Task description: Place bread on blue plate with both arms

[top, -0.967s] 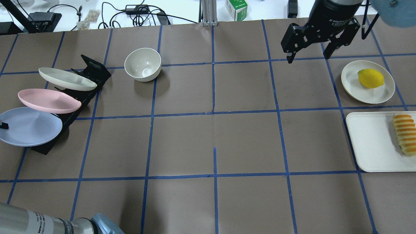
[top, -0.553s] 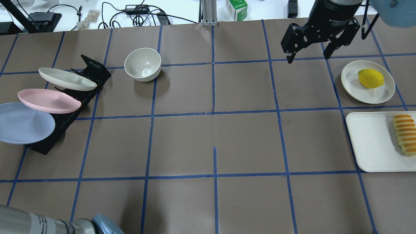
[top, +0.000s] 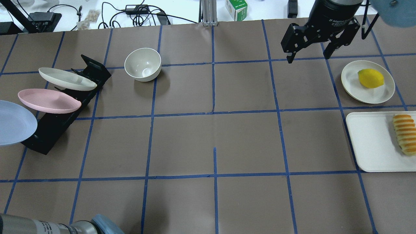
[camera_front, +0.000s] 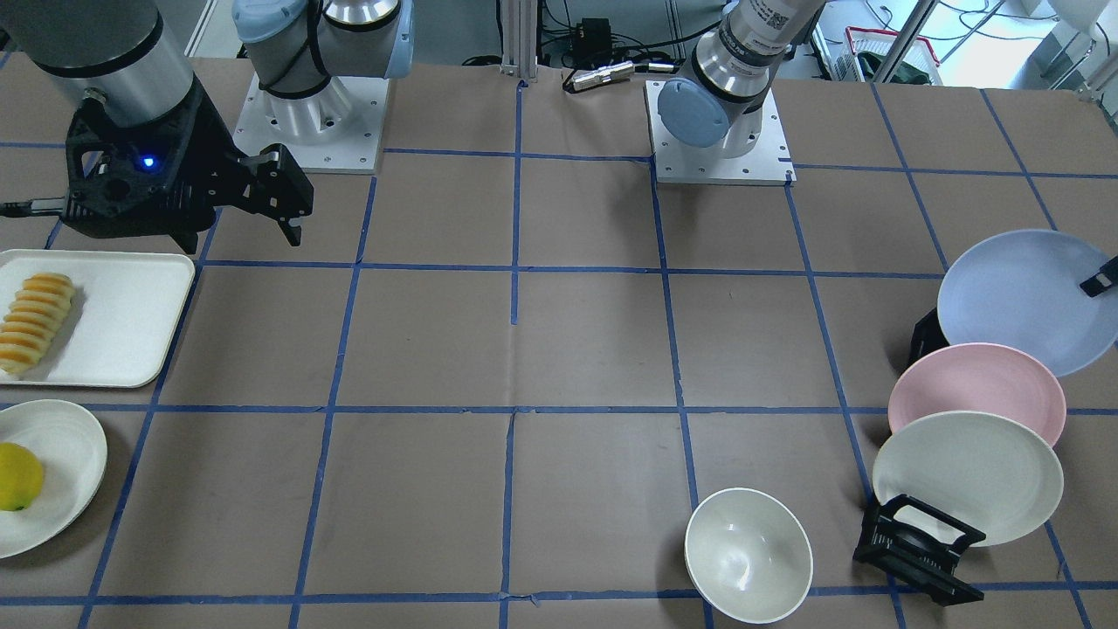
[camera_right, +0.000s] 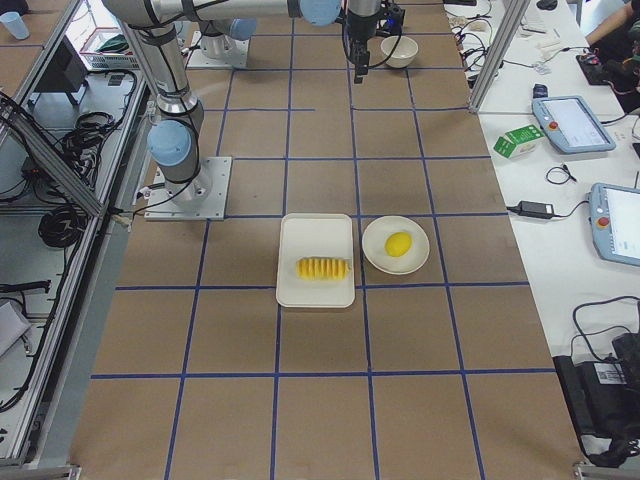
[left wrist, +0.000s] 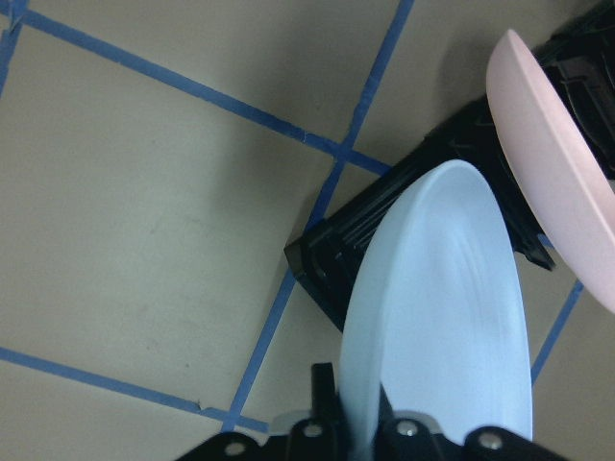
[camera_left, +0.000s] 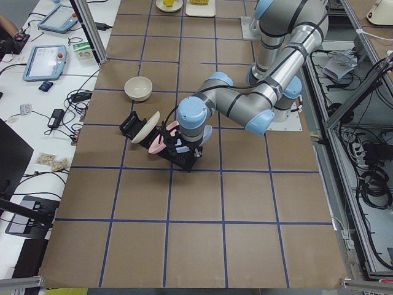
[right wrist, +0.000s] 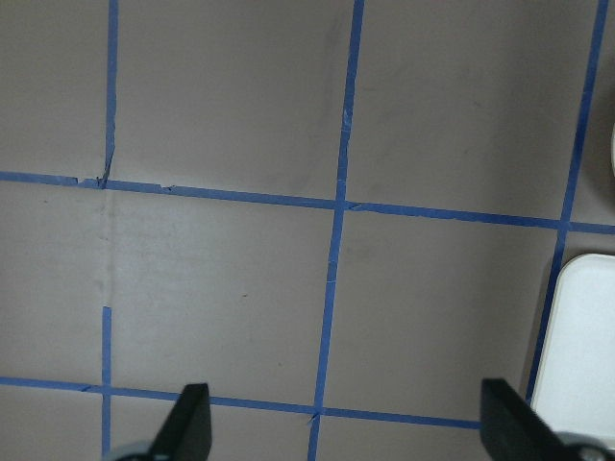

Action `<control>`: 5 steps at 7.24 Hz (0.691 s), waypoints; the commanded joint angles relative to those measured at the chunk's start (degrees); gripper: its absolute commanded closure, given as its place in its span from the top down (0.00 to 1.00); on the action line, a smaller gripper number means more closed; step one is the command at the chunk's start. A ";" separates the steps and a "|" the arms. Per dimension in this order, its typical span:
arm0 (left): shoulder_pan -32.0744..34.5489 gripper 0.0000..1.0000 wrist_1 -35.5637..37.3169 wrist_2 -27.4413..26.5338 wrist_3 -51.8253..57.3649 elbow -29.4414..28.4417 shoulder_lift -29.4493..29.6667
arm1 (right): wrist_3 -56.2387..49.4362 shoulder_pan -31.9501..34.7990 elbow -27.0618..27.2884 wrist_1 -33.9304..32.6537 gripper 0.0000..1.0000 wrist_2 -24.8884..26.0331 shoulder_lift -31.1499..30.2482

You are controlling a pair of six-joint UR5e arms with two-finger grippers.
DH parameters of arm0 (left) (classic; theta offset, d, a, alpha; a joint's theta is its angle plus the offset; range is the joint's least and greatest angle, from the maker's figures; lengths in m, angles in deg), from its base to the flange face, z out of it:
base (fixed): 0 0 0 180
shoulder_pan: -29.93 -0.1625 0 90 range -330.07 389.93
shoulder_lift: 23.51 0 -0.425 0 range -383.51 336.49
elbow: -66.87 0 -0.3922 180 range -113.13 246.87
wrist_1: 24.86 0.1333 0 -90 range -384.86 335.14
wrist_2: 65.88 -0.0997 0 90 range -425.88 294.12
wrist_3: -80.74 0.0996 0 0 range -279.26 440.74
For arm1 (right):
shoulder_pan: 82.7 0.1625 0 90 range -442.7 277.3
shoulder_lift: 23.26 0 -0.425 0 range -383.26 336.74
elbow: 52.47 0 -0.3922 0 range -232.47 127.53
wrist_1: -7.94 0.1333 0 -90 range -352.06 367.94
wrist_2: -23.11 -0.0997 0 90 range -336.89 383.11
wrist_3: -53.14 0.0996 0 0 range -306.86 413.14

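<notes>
The blue plate (top: pixel 14 122) is at the overhead view's left edge, clear of the black rack (top: pixel 48 136). My left gripper (left wrist: pixel 356 423) is shut on the plate's rim (left wrist: pixel 437 317), and one finger (camera_front: pixel 1100 278) shows on the plate (camera_front: pixel 1013 297) in the front view. The bread (top: pixel 404 134) lies on a white tray (top: pixel 370 143) at the right; it also shows in the front view (camera_front: pixel 35 321). My right gripper (top: pixel 308 53) is open and empty, hovering at the far right, well beyond the tray. The wrist view shows its fingers (right wrist: pixel 192 427) spread over bare table.
A pink plate (top: pixel 48 100) and a cream plate (top: pixel 66 79) lean in the rack. A white bowl (top: pixel 143 64) stands beyond it. A lemon (top: pixel 370 78) sits on a small cream plate (top: pixel 352 83) just beyond the tray.
The blue plate has come out of the rack and moved toward the overhead view's left edge, held by my left gripper. The right gripper has barely moved.
</notes>
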 commanded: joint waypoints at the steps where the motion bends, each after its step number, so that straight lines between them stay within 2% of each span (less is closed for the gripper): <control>1: -0.36 0.00 -10.83 -0.57 -0.55 -1.10 -4.43 | 0.01 -0.06 0.00 0.00 1.00 0.00 0.00; 2: -0.02 0.00 -15.58 0.13 -2.82 -1.19 -6.46 | 0.01 -0.06 0.00 0.00 1.00 0.00 0.00; 3: 0.42 0.00 -16.93 2.31 -7.45 -0.75 -7.61 | 0.01 -0.06 0.00 0.00 1.00 0.00 0.00; 4: 3.91 0.00 -16.86 6.07 -11.41 -0.14 -7.27 | 0.01 0.03 0.00 0.00 1.00 0.00 0.00; 5: 10.99 0.00 -16.51 6.29 -20.33 -0.13 -7.44 | -0.08 0.03 0.00 0.00 1.00 0.00 0.00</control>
